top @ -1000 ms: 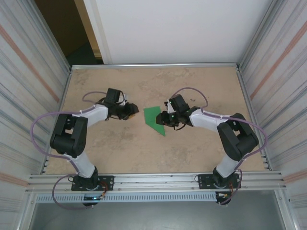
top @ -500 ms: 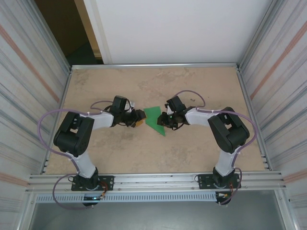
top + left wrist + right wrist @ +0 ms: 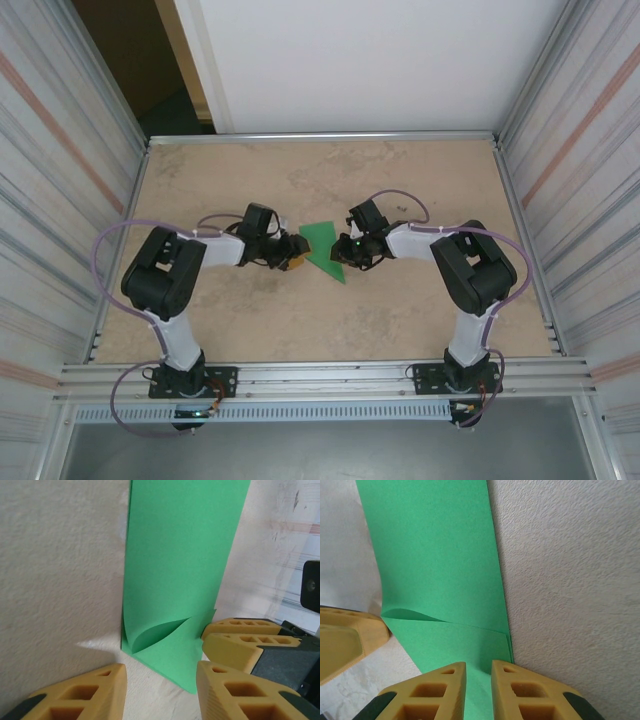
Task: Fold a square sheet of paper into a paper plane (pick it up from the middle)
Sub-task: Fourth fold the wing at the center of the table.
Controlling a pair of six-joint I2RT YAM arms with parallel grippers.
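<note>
The square sheet of paper (image 3: 322, 248) lies mid-frame on the bench (image 3: 400, 320), partly folded, not a plane yet. I think more folds are left. The left end effector (image 3: 160, 672) is open and empty. The right end effector (image 3: 478, 667) is nearly closed over the paper's edge; I cannot tell if it grips.

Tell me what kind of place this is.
Probably a lab robot cell: two arms bolted to a metal rail at the table's near edge, ribbed metal walls on both sides, the square sheet of paper between them.
</note>
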